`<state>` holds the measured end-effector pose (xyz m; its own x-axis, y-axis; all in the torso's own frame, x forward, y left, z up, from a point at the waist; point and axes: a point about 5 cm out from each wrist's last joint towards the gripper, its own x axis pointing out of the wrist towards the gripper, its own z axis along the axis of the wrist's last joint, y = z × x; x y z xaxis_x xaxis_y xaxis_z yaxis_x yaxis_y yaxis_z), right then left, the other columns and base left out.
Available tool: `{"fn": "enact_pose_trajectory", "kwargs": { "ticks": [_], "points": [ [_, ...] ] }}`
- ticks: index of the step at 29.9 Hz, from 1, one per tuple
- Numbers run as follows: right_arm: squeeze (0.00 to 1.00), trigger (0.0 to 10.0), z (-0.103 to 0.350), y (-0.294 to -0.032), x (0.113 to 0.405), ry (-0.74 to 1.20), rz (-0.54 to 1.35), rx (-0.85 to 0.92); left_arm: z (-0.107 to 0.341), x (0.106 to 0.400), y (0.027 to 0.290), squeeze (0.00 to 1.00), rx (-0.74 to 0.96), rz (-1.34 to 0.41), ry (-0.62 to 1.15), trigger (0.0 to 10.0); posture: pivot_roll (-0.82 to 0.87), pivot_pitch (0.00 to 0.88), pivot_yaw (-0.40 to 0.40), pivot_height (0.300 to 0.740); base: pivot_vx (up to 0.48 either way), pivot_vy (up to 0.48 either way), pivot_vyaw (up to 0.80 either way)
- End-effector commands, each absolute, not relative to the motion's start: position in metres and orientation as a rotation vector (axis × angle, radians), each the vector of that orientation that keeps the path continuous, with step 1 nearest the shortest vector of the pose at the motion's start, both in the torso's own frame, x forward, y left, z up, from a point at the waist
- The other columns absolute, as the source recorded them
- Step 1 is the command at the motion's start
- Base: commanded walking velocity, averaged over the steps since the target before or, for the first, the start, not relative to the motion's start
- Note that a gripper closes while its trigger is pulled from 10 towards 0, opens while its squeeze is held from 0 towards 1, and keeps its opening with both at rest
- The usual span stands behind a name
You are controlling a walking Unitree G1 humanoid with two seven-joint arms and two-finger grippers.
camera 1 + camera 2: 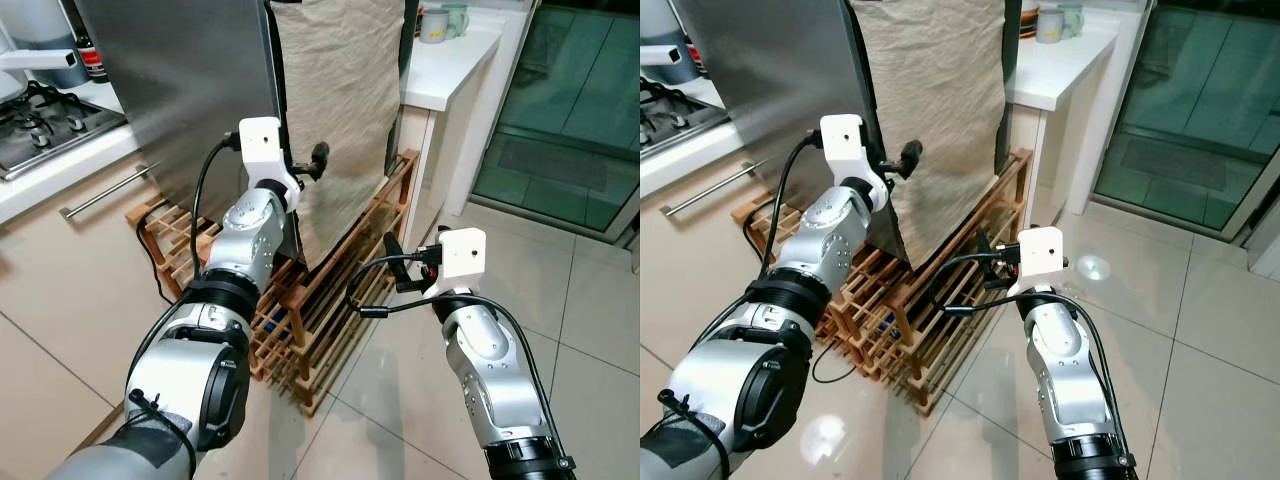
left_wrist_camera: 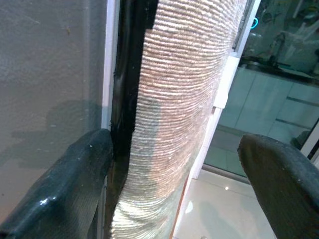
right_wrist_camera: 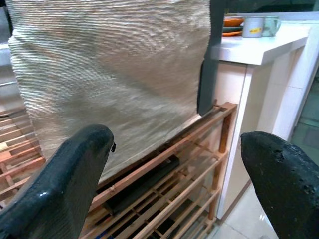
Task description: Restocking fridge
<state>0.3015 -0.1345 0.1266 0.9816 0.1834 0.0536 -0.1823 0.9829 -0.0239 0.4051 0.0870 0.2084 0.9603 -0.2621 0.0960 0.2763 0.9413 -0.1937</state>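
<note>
The two eye views look forward and down from the head, over both silver arms, at a steel fridge [image 1: 190, 90] draped with a beige cloth [image 1: 335, 110] and the wooden rack [image 1: 330, 310] below it; the right eye sits slightly to the side, so everything shifts leftward in it. The left wrist view looks along the left tool [image 2: 174, 174], fingers apart, very close to the cloth at the fridge edge. The right wrist view looks along the right tool [image 3: 174, 174], fingers apart, from farther back, sharing cloth, rack and white desk [image 3: 259, 47].
</note>
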Motion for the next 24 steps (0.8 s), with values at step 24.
{"fn": "enact_pose_trajectory", "kwargs": {
  "ticks": [24],
  "points": [
    [0.02, 10.0, 0.128, -0.136, 0.299, -0.054, 0.178, -0.011, 0.221, 0.346, -0.053, 0.0, -0.375, -1.139, -0.08, 10.0, -0.23, 0.0, 0.129, 0.74, 0.0, 0.0, 0.0]
  ]
}}
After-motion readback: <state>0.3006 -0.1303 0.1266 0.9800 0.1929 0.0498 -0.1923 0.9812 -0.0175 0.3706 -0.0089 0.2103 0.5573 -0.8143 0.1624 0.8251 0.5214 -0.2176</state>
